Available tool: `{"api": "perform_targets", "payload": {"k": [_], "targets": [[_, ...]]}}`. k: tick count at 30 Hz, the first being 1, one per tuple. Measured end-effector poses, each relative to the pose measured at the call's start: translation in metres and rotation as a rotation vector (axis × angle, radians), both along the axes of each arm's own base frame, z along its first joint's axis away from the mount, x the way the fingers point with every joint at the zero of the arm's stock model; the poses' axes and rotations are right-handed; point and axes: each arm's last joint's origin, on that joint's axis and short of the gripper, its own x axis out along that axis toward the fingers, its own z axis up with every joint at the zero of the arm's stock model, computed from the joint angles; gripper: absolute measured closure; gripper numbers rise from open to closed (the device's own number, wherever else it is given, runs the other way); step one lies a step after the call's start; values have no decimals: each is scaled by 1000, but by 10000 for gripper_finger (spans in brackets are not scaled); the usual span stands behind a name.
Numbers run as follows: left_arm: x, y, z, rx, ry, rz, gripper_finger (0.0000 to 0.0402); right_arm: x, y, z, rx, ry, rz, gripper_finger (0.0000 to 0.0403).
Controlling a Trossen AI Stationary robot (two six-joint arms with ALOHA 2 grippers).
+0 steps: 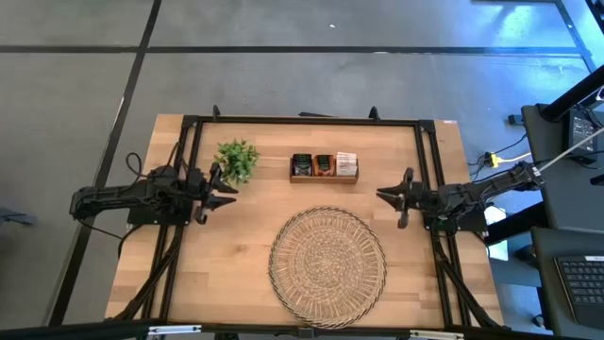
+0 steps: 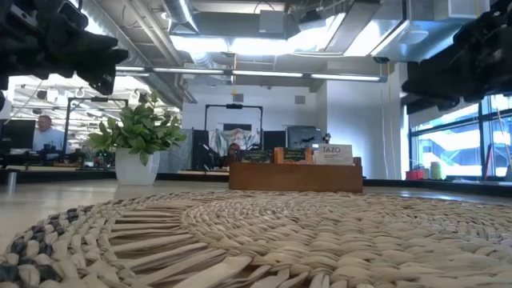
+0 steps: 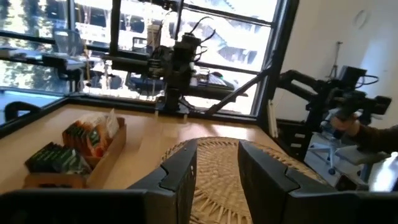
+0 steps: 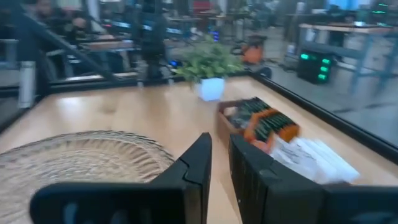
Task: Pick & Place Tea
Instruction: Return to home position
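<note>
Homing looks to be the step in hand. Every tea bag in view sits in the box, the tray holds nothing, and both arms hang drawn up at the desk's side edges, apart from everything. I judge that the next move calls for no grasp, only settling the arms into their rest pose without brushing the box or the plant.

The desk point(image 1: 226, 255) is pale wood framed by dark rails. A round woven tray point(image 1: 327, 264) lies midway between the side edges, toward the near edge. The left pincer point(image 1: 222, 189) hovers off the left edge, beside the plant, its fingers spread and holding nothing. The right pincer point(image 1: 389, 196) hovers off the right edge, its fingers parted by a narrow slit and also holding nothing.

The wooden box point(image 1: 324, 178) stands near the middle of the far edge. The plant point(image 1: 237, 159) is just to its left, toward the far left corner. The tea bags point(image 1: 324, 164) stand in the box's three compartments: dark ones nearest the left arm, orange in the middle, white nearest the right.

Beyond the desk is an open workroom with large windows, ceiling ducts and a seated person point(image 2: 44, 132) far back.
</note>
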Motion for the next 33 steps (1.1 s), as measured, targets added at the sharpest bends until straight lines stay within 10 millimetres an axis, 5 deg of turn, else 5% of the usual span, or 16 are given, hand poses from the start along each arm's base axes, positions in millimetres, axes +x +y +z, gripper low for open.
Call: {"api": "perform_targets", "payload": {"k": [7,24,29,33], "targets": [[0,1,-2,3,23,32,288,0,7,0,1,4,272,344],[0,1,-3,-44,32,31,288,1,2,0,0,6,244,344],[0,8,-6,-22,61,262,288,2,2,-1,-26,18,247,344],[1,8,-7,11,71,273,287,2,2,-1,-101,29,251,344]]}}
